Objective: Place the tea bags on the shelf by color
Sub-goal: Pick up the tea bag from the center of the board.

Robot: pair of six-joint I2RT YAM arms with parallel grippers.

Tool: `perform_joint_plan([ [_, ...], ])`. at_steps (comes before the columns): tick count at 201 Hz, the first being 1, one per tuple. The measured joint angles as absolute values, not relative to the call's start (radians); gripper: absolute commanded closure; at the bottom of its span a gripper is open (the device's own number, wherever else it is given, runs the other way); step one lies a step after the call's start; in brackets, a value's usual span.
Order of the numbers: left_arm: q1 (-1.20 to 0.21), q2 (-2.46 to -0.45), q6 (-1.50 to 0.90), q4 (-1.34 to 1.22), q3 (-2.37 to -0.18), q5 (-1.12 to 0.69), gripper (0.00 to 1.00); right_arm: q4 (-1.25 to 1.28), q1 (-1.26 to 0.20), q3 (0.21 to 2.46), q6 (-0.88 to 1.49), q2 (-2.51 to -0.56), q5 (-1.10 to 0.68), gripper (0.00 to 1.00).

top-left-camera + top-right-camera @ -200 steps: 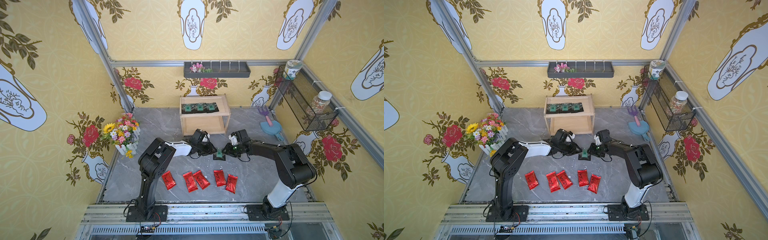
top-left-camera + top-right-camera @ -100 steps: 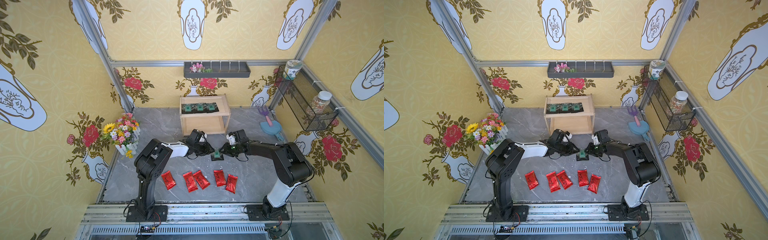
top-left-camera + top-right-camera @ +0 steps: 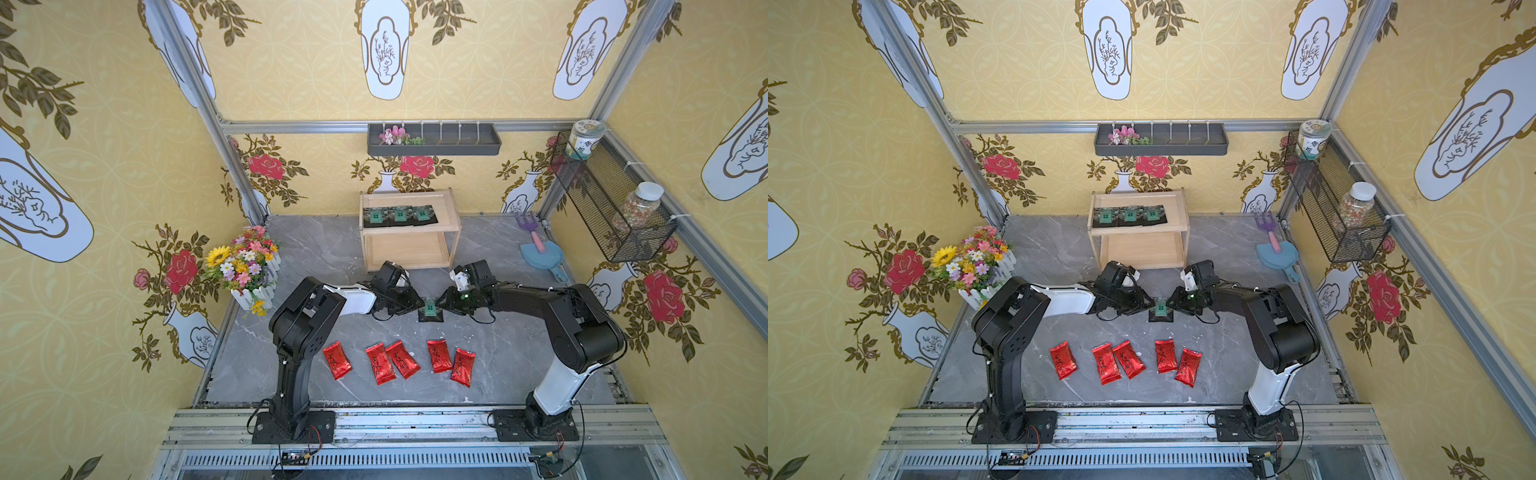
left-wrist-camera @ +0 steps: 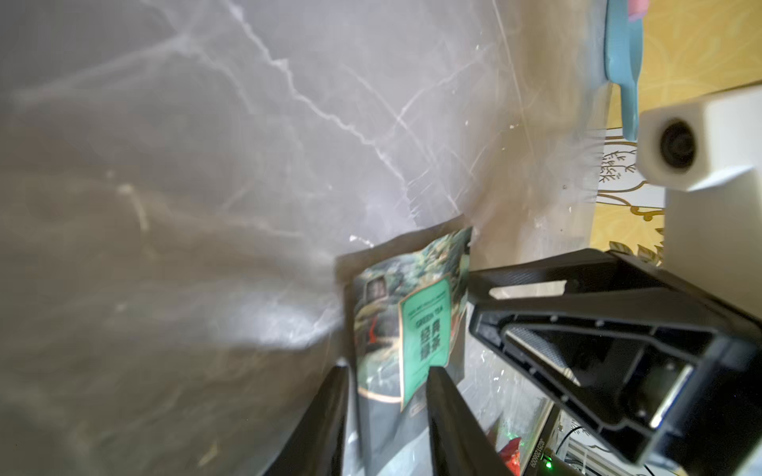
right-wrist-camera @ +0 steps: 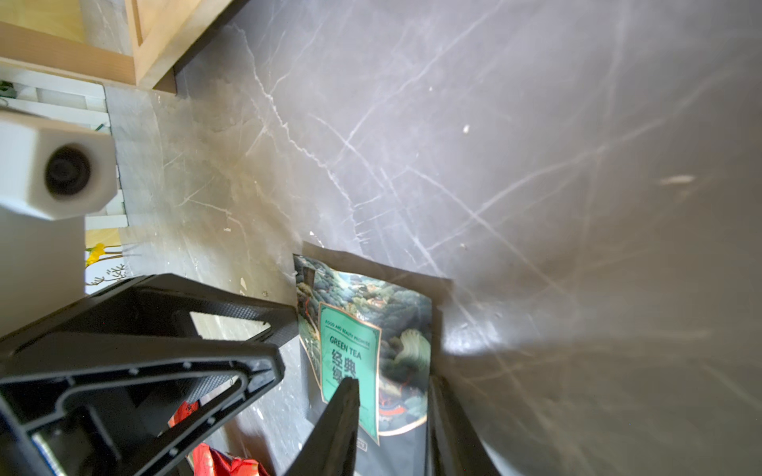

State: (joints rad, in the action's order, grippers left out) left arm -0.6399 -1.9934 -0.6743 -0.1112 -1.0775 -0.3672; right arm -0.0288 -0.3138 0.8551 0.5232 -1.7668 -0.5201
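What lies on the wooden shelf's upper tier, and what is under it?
On the upper tier of the shelf three black sachets lie in a row. Under it, the lower tier's visible front is bare; its back is covered.

— What's round you?
— Yellow walls on three sides of me, papered with white vases, red roses and dark leaves. Metal posts run up the corners.
— And below?
— A grey marbled floor with white veins, and a metal rail along the near edge.
— Anything hung up?
— A dark tray on the back wall, pink blooms at one end. On my right wall, a black mesh basket with two jars in it.
— On the floor?
— A bouquet in a white picket pot to my left. A blue scoop and purple rake to my right. The light is bright and even.
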Motion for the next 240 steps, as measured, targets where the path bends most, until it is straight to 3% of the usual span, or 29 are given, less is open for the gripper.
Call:
perform_joint_plan([
  [53,-0.640,-2.006,-0.682,-0.135,-1.081,-0.382,0.67,-0.001,-0.314,0.849,0.527,-1.774,-0.536,0.66],
  [91,-0.640,-2.006,-0.689,-0.142,-1.075,-0.389,0.81,0.016,-0.314,0.848,0.545,-1.782,-0.551,0.66],
  [165,-0.606,-1.946,-0.746,-0.271,-0.992,-0.478,0.95,-0.020,-0.261,0.849,0.550,-1.732,-0.585,0.65],
  [240,-0.574,-1.818,-0.833,-0.425,-0.965,-0.593,0.97,0.065,-0.168,0.877,0.687,-1.588,-0.805,0.59],
])
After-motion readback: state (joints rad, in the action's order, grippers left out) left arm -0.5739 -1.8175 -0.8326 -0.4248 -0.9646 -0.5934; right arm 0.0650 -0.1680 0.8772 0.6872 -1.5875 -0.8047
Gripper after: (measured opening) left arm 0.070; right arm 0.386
